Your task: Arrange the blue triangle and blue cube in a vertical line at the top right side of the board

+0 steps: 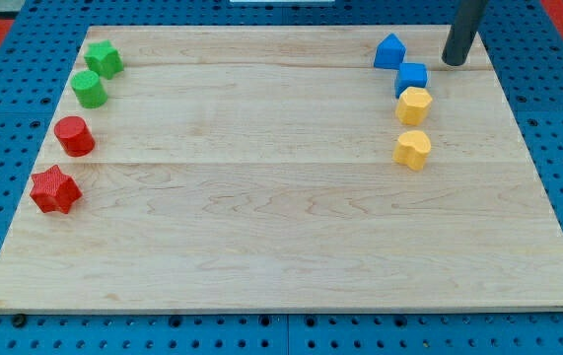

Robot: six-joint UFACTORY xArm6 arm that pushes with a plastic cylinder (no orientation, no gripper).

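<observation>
The blue triangle (389, 50) sits near the board's top right. The blue cube (411, 76) lies just below and slightly right of it, almost touching. My tip (455, 61) rests on the board to the right of both blue blocks, about level with the gap between them, and touches neither. A yellow hexagon-like block (413, 105) sits directly below the blue cube, touching it. A yellow heart (412, 149) lies further down the same column.
On the view's left runs a slanted column: a green star (104, 59), a green cylinder (90, 89), a red cylinder (74, 135) and a red star (55, 189). The wooden board (281, 227) lies on a blue pegboard.
</observation>
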